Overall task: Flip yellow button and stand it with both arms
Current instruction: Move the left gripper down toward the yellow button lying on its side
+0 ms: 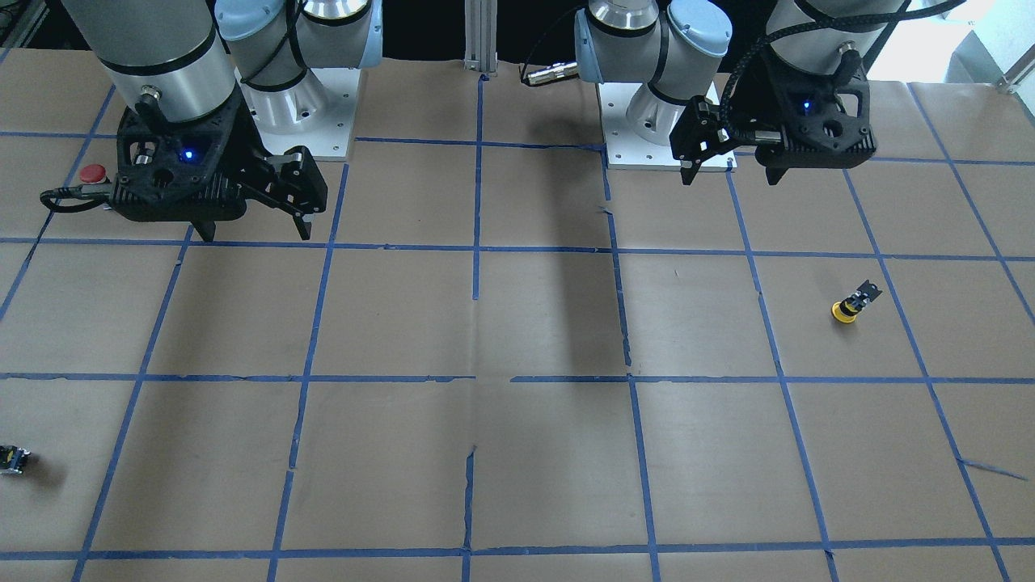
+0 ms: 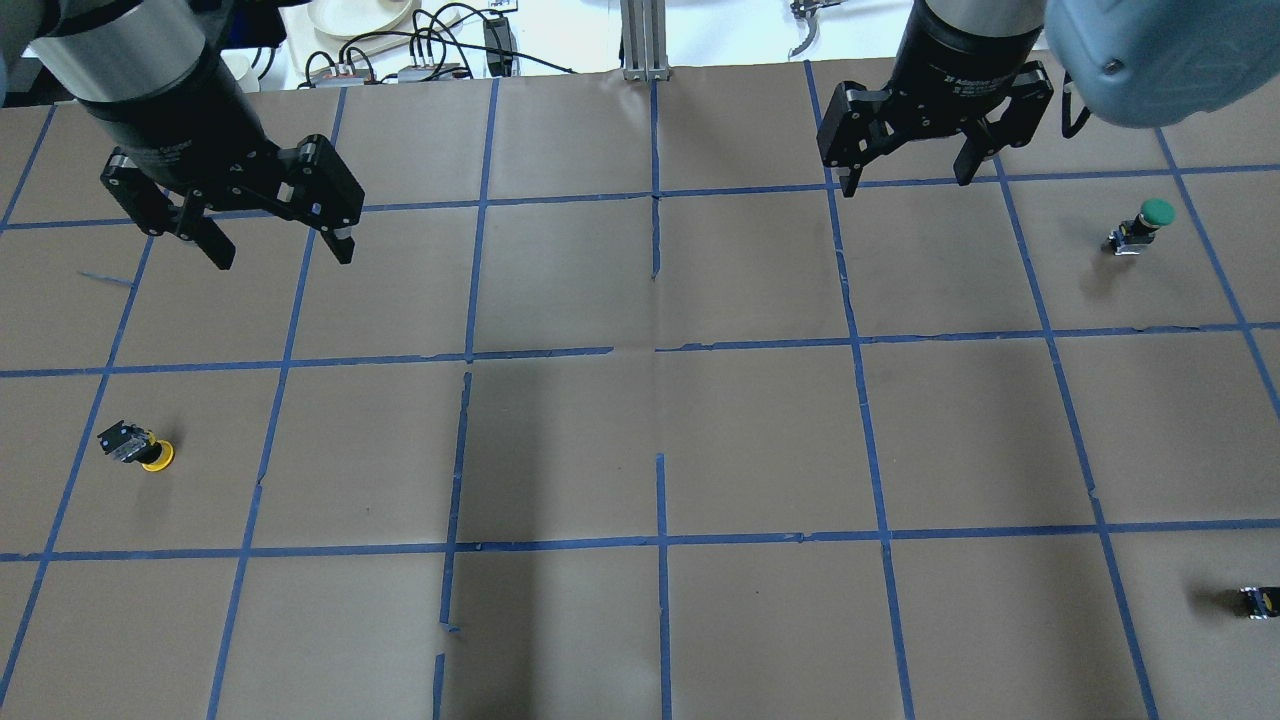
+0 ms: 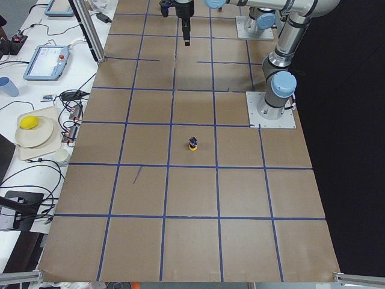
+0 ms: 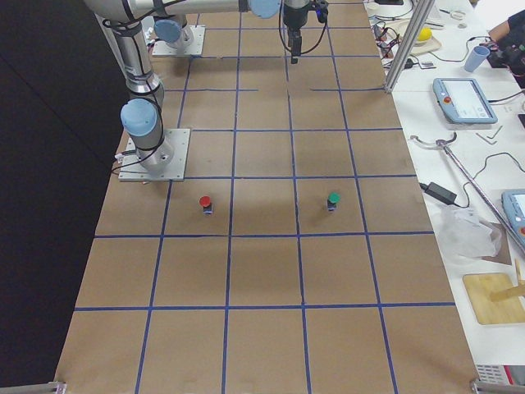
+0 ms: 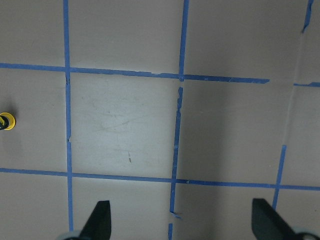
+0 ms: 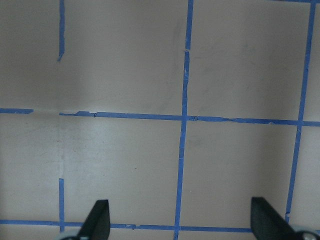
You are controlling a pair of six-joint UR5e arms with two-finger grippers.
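Observation:
The yellow button (image 1: 846, 308) rests on the brown paper with its yellow cap down and its dark body up, near the table's left end. It also shows in the overhead view (image 2: 142, 449), the exterior left view (image 3: 193, 144), and at the left edge of the left wrist view (image 5: 6, 121). My left gripper (image 2: 283, 258) hangs open and empty above the table, nearer the table's middle than the button and apart from it; its fingers (image 5: 98, 220) frame bare paper. My right gripper (image 2: 906, 182) hangs open and empty over the right half, far from the button.
A red-capped button (image 1: 92, 173) stands near the right arm's base. A green-capped button (image 2: 1146, 222) stands at the far right. Blue tape lines grid the paper.

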